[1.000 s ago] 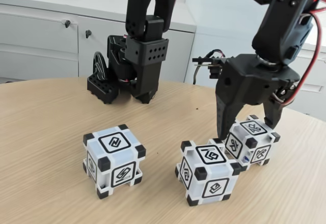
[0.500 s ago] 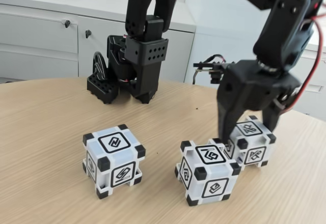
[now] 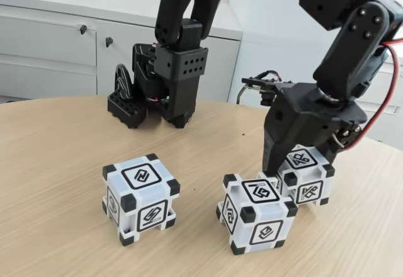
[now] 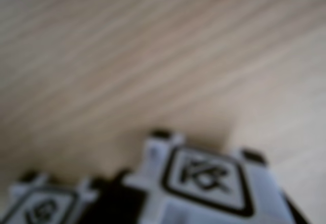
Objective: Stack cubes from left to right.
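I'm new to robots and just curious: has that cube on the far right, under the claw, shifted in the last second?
Yes. The right cube has slid left, closing on the unmoved middle cube, with the gripper around it.

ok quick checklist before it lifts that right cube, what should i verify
1. Gripper straddles the right cube in the fixed view: ok.
2. Jaws firmly closed on it: cannot tell, contact is hidden.
3. Right cube clear of the middle cube: not ok, they look touching or nearly so.
4. Left cube upright, top free for stacking: ok.
5. Path leftward across the table: not ok if kept low, the middle cube is in the way.
6. Wrist view sharp enough to check alignment: not ok, blurred.
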`<control>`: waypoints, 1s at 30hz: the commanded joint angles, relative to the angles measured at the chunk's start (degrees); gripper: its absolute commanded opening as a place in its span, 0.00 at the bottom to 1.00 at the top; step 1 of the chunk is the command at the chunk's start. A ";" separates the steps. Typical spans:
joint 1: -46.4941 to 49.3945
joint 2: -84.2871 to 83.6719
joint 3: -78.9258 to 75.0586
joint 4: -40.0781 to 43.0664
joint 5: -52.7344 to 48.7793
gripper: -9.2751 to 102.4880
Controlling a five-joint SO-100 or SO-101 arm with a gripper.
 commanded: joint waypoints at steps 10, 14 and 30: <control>-0.35 16.70 -0.97 0.53 18.98 0.26; 0.44 25.40 -0.97 0.53 26.28 0.27; 27.33 37.53 0.00 0.35 25.49 0.26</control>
